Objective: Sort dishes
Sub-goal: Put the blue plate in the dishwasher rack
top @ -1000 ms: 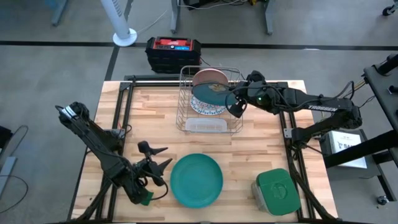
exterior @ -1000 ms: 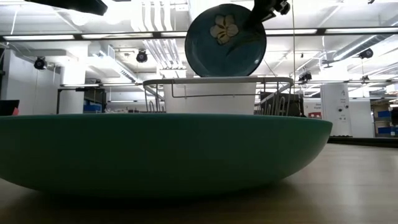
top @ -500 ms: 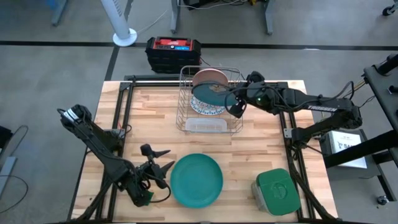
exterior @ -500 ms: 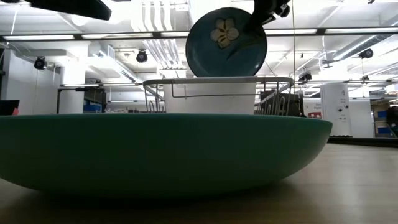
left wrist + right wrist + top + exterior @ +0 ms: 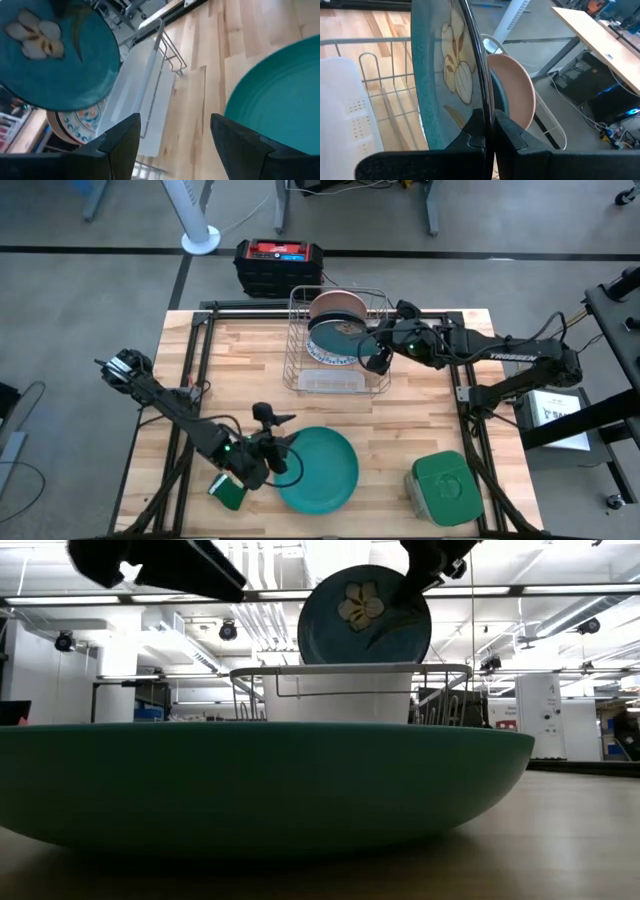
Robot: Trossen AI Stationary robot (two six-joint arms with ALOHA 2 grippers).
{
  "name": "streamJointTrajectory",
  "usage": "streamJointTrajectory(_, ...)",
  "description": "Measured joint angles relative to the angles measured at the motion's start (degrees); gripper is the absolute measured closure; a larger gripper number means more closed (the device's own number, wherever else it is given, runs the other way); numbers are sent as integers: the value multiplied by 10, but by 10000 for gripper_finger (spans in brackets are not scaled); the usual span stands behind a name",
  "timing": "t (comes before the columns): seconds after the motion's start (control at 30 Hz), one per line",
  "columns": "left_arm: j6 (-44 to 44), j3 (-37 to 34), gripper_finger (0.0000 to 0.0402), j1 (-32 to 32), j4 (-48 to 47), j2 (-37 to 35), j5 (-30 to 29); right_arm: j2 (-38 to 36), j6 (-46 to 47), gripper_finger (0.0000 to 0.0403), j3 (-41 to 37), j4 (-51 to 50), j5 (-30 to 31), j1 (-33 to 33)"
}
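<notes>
- Pale wooden planks make up the desk [image 5: 420, 415], which stands on a grey floor with a red-topped black box [image 5: 279, 266] just beyond its far edge.
- At the far middle of the desk sits a wire dish rack [image 5: 338, 386] with a white tray at its near end.
- The salmon-pink plate [image 5: 336, 306] stands on edge at the back of the rack; the white plate with blue-red ornament [image 5: 328, 357] sits in the rack in front of it.
- The right tool [image 5: 379, 350] is clenched on the rim of the dark teal plate [image 5: 338, 334], holding it upright over the rack, between the pink plate and the ornamented one; the low view shows its flower motif above the rack's top wire.
- The bright teal-green plate [image 5: 320, 470] lies flat on the near middle of the desk.
- The left tool [image 5: 283, 442] is released, fingers spread, high over the far left edge of that plate.
- A small green sponge [image 5: 229, 492] lies beside the left arm.
- A square green-lidded container [image 5: 446, 486] rests at the near right corner.
</notes>
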Motion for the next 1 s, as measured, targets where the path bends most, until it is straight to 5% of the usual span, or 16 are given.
streamJointTrajectory(0.1,44,0,171,22,33,-1,31,0,2,403,-6,0,0,0)
streamJointTrajectory(0.23,117,0,171,57,120,-1,155,0,6,403,-7,2,0,0)
streamJointTrajectory(0.6,222,0,171,135,207,-1,380,-2,6,403,-7,-2,-1,4)
streamJointTrajectory(1.0,295,-23,171,177,197,-6,436,-2,16,403,-7,-1,-3,4)
